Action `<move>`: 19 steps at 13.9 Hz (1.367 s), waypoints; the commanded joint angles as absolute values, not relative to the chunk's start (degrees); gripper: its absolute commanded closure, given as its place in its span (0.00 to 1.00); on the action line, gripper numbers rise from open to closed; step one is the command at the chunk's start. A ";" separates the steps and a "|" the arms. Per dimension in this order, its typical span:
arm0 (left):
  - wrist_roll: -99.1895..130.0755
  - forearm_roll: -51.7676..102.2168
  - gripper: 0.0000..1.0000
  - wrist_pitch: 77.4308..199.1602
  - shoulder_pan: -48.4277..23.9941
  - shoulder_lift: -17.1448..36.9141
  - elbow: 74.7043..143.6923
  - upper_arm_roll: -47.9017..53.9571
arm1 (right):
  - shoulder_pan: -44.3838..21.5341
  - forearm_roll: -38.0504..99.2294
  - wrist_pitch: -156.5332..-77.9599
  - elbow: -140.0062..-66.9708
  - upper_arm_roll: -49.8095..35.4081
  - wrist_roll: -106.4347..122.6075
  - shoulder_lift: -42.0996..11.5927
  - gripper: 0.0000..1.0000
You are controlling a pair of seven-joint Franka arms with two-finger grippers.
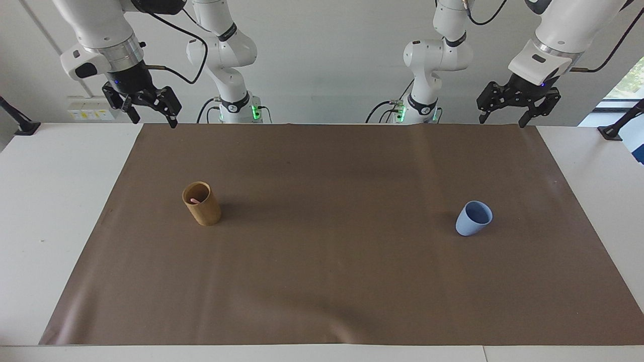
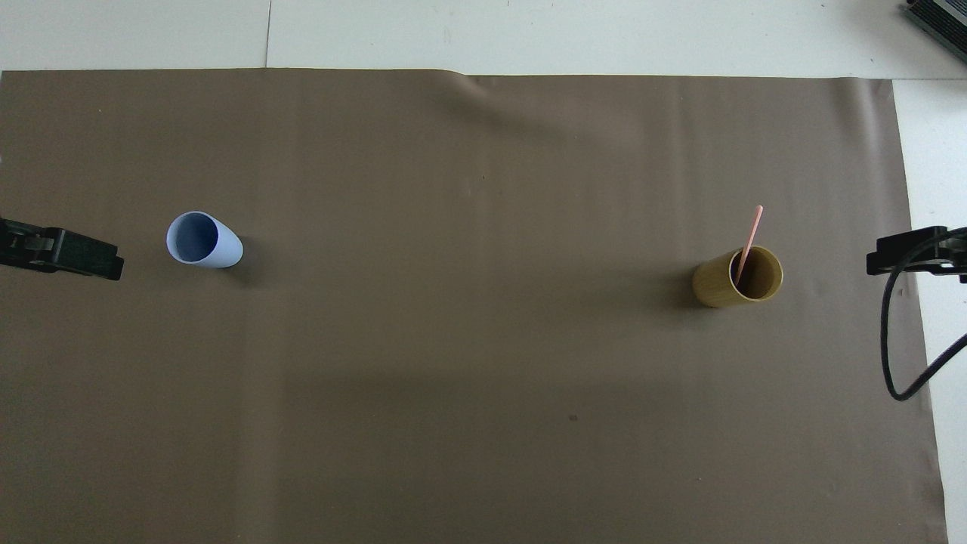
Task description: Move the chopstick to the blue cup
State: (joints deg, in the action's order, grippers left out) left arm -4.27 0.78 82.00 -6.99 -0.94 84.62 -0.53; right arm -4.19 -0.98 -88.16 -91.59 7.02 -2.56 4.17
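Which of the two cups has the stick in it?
The tan cup, toward the right arm's end of the table, holds the pink chopstick; the blue cup looks empty.

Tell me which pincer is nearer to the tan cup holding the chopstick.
Right. The right pincer hangs open above the table edge at the tan cup's end, chopstick inside. The left pincer hangs open at the blue cup's end.

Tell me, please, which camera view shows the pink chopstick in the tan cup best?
The overhead view: the chopstick shows along most of its length, leaning out over the rim of the tan cup. In the facing view only a short pink tip shows inside the cup's mouth.
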 commanded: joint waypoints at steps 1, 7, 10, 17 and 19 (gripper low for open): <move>-5.10 1.14 0.00 82.00 -6.59 -2.55 86.40 -0.26 | -4.22 -0.70 -89.12 -91.32 7.03 0.08 4.04 0.00; -5.10 0.97 0.00 81.65 -6.59 -2.46 86.04 -0.18 | -4.57 -0.79 -89.47 -91.41 6.94 -0.09 4.39 0.00; -5.01 1.05 0.00 81.21 -6.68 -2.55 86.04 -0.18 | -4.22 0.17 -89.21 -91.41 7.12 -0.27 4.66 0.00; -5.10 1.41 0.00 81.21 -6.59 -2.55 86.22 -0.09 | -4.31 0.26 -89.12 -91.41 7.12 -0.26 4.66 0.00; -5.18 1.41 0.00 81.21 -6.68 -2.64 86.31 -0.09 | -4.31 0.26 -89.03 -91.49 7.12 -0.26 4.66 0.00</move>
State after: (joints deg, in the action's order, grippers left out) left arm -4.31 0.78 81.43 -7.00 -1.06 84.63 -0.27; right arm -4.84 -0.90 -88.94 -91.47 7.13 -1.48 4.21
